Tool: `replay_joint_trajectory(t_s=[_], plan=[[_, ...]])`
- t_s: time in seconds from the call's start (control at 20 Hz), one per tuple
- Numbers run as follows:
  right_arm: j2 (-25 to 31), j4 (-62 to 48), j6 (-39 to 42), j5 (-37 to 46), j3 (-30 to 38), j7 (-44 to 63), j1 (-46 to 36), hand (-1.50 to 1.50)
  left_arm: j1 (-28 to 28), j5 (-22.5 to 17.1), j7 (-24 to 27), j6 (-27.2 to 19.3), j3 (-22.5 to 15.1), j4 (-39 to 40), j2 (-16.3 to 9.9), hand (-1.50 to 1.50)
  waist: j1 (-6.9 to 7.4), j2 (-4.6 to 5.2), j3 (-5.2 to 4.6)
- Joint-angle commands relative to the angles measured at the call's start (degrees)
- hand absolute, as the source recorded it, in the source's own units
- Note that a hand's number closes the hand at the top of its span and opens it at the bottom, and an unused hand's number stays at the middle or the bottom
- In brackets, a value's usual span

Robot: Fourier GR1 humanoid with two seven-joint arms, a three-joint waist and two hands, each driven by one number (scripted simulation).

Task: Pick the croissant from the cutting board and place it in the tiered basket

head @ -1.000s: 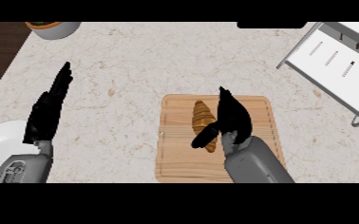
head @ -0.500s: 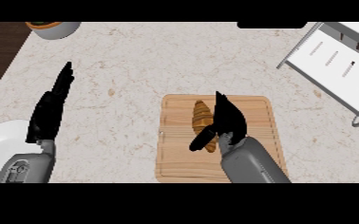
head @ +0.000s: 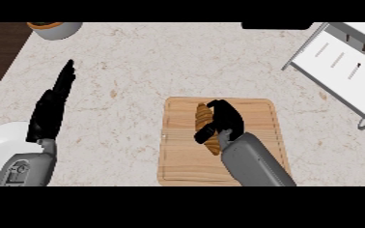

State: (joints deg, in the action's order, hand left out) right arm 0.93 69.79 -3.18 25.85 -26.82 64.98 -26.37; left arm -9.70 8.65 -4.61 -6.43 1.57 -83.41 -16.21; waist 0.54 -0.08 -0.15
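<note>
Wooden cutting board is your landmark, lying nearest you on the speckled stone counter. On its middle strip lies the croissant, lengthwise, and your right hand is over it with fingers and thumb curled round its middle and far part; it looks like a grasp being made so the pastry can be lifted, though you cannot see whether it has left the wood. Left of the board, well apart, your left hand rests with straight, relaxed fingers pointing away, out of the working arm's path. Beside it at the near left edge sits a white plate. Beyond the board to the right stands the white tiered basket, your target. Far left of the board, a grey bowl with something orange inside sits at the counter's back corner.
</note>
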Motion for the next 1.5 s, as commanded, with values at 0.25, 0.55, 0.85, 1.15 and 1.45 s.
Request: replay_joint_trajectory(t_s=[0.25, 0.55, 0.85, 1.15, 1.45], plan=[[-0.9, -1.0, 2.2, 1.5, -6.9, 4.5, -1.2, 1.50, 3.7, 0.2, 4.3, 0.8, 0.9, 0.0, 1.0, 0.00, -0.22, 0.00, 0.13], [-0.9, 3.1, -4.3, -1.7, -3.2, 5.9, -2.9, 1.50, 0.0, -0.1, 4.7, 1.9, 3.4, 4.5, -0.3, 0.00, -0.57, 0.08, 0.12], [4.9, -17.8, -8.7, 6.6, 11.3, 3.2, -20.9, 1.50, -1.0, 1.0, 0.5, 2.7, -0.6, -0.4, 1.2, 0.00, 2.75, 1.25, 0.11], [9.5, -24.1, -23.1, 15.7, 16.3, 0.9, -30.0, 1.50, -1.3, 0.6, 1.9, 3.2, 0.0, 0.3, 0.6, 0.00, 3.79, 1.50, 0.06], [14.8, -31.0, -29.2, 27.5, 17.0, 3.0, -40.9, 1.50, -1.6, 1.3, 1.8, 2.7, -0.9, 1.1, 1.8, 0.00, 3.27, 1.27, -0.02]])
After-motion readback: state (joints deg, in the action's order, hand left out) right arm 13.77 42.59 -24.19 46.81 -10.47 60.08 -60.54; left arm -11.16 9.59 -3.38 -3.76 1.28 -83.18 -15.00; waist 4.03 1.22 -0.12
